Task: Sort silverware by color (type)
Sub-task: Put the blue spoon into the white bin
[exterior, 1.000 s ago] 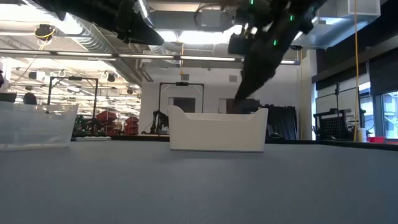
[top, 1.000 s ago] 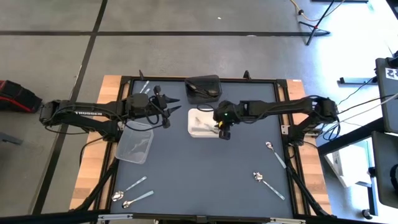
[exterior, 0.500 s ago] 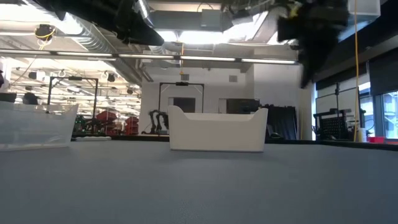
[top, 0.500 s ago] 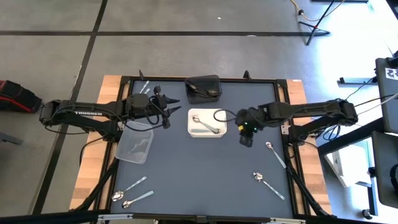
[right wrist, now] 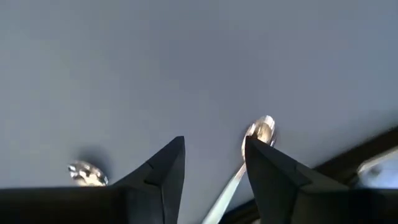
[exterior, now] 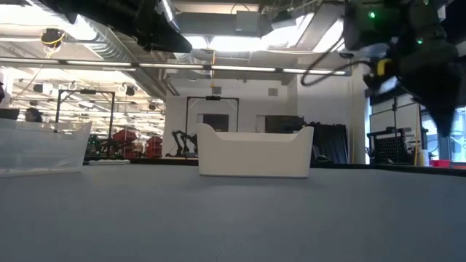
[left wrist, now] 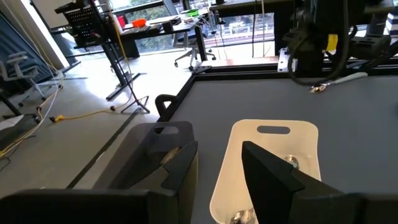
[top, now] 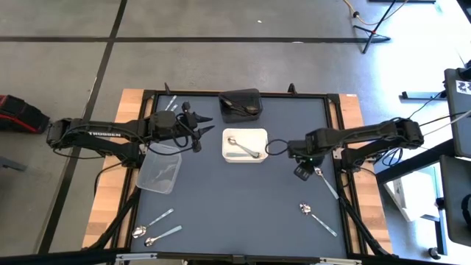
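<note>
The right claw is hovering released, empty, beside a spoon on the desk's right. Spoons are lying in the white tray and black tray; six are waiting loose. The left claw, also released, is waiting far left.

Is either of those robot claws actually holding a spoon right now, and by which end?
No. The right gripper hangs open over the table beside a silver spoon, nothing between its fingers. The left gripper is open too, empty, near the white tray.
</note>
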Robot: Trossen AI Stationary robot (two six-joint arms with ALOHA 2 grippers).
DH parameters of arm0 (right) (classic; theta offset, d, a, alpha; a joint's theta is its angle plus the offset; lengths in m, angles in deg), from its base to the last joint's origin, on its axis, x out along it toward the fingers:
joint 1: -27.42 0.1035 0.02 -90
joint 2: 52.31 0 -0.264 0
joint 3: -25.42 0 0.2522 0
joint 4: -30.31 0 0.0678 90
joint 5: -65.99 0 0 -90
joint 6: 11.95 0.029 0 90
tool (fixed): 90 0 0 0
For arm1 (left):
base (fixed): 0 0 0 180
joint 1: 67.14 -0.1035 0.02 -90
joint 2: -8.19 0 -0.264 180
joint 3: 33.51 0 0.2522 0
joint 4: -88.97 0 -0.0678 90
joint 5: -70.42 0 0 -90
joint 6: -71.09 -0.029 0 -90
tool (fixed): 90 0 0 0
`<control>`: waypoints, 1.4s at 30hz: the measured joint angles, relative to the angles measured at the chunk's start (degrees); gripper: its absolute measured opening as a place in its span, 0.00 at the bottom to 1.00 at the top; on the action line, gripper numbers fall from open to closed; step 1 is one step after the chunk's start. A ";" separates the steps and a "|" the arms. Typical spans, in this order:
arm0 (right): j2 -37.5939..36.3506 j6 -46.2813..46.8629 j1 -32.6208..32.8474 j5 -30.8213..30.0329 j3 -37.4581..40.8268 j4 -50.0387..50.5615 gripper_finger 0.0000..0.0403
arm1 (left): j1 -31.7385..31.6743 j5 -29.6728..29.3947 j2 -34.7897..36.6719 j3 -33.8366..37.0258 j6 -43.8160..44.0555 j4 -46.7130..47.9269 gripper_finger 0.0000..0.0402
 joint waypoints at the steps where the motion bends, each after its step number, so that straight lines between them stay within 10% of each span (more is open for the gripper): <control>1: 0.06 1.20 0.02 1.31 0.66 0.23 0.39 | 0.00 0.01 0.00 0.00 0.00 -0.02 0.30; 36: 26.92 -1.73 0.00 0.95 6.76 -0.80 0.39 | -0.02 -0.02 -0.02 -0.02 0.04 -0.76 0.30; 42: 27.21 -4.42 0.00 0.87 6.84 -1.21 0.26 | -0.01 0.00 -0.02 -0.02 0.09 -0.74 0.30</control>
